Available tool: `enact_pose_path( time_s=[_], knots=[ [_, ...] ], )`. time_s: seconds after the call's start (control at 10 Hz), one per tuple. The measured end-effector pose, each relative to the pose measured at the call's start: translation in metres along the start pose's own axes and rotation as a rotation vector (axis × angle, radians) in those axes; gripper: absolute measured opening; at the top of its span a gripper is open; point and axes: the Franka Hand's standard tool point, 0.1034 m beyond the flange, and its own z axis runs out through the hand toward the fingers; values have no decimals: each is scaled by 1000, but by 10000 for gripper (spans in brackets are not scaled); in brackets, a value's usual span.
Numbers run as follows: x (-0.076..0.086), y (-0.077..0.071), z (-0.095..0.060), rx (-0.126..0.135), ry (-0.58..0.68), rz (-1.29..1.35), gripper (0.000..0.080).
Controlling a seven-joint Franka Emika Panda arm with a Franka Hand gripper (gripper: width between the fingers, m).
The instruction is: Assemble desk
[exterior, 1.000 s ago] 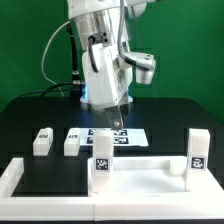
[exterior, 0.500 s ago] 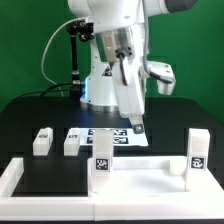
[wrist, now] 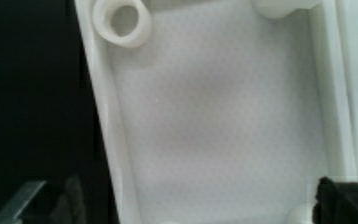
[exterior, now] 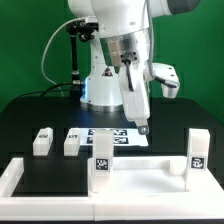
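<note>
We read the desk top panel [exterior: 150,176] as parked flat against the white rail [exterior: 20,172] so that it cannot slide while legs are worked into it; the rail serves as a stop. Two upright legs [exterior: 103,160] stand on the panel, one toward the exterior view's left and one at its right end. Two loose legs [exterior: 41,141] wait on the black mat [exterior: 25,120], apart from the panel and near the marker board [exterior: 115,136], where they are open to a grasp from above.

The claw [exterior: 142,126] hangs with its jaws wide apart and holds nothing. In the exterior view it sits above the panel's far side, between the two upright legs and clear of the surface. In the wrist view the panel fills nearly all the space between the dark fingers [wrist: 25,198], and one long edge of it meets the mat just beside one finger. A round socket [wrist: 123,22] shows near that edge. It looks empty, though the picture is soft and we cannot be sure. We judge that even this wide stance is too narrow for a grasp across the panel.
</note>
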Motion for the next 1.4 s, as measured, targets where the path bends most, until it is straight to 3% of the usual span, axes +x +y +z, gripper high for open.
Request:
enact_pose_path(
  time_s=[0.1, 0.2, 0.4, 0.6, 0.7, 0.9, 1.0, 1.2, 1.3, 1.4],
  knots=[
    [0, 1, 2, 4, 3, -2, 649],
    [0, 11, 13, 33, 26, -10, 649],
    [9, 42, 44, 69, 89, -17, 649],
    [1, 58, 76, 33, 125, -27, 649],
    [3, 60, 84, 29, 134, -36, 649],
    [10, 64, 106, -24, 148, -33, 649],
    [10, 62, 108, -37, 147, -31, 649],
    [10, 62, 109, -37, 148, -33, 649],
    [10, 62, 109, -37, 148, -33, 536],
    [10, 62, 109, -38, 148, -34, 536]
  ],
)
